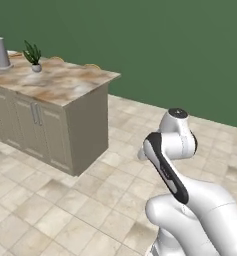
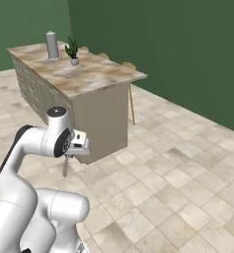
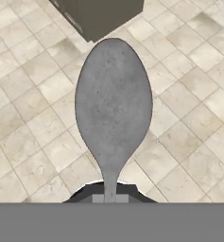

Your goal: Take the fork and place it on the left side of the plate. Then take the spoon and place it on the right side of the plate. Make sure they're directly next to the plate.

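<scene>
In the left base view the white arm stands folded on tiled floor beside a marble-topped bench; in the right base view its pincer dangles the spoon; in the hand view the spoon's bowl fills the centre, clamped by its handle, so carry it level to the plate's right.

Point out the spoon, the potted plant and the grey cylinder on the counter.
spoon (image 3: 113,99): hand view, middle of its oval bowl.
potted plant (image 2: 72,51): right base view, its green leaves.
grey cylinder (image 1: 0,51): left base view, middle of its upright body.
</scene>
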Available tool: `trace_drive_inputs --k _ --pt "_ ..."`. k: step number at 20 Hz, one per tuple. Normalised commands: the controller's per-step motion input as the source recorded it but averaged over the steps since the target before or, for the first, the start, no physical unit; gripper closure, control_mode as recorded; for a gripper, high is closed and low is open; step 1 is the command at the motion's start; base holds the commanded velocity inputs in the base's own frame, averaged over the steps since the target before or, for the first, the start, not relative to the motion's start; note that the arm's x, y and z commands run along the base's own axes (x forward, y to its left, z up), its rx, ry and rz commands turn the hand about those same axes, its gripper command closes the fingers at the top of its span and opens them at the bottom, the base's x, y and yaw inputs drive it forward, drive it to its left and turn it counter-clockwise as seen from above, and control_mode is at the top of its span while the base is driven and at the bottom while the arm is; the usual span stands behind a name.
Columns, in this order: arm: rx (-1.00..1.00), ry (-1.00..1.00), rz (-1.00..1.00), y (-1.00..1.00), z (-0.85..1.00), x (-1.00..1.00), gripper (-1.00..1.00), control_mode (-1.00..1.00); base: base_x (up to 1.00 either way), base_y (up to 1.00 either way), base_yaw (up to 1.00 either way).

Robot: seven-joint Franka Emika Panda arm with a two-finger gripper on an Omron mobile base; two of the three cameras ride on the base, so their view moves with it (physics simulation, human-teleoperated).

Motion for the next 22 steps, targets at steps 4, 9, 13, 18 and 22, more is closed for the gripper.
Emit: trace_drive_inputs --k 4,9,13,18,22 --pt "0.00 0.00 0.00 0.00 0.00 0.00 1.00 1.00 0.65 -0.21 -0.20" --pt "0.00 0.00 0.00 0.00 0.00 0.00 1.00 1.00 0.69 -0.20 -0.17" --pt "0.00 0.00 0.00 0.00 0.00 0.00 1.00 1.00 0.75 -0.15 -0.14" --pt "0.00 0.00 0.00 0.00 0.00 0.00 1.00 1.00 0.78 -0.09 -0.12" --pt "0.00 0.00 0.00 0.00 0.00 0.00 1.00 1.00 0.82 -0.02 -0.11"
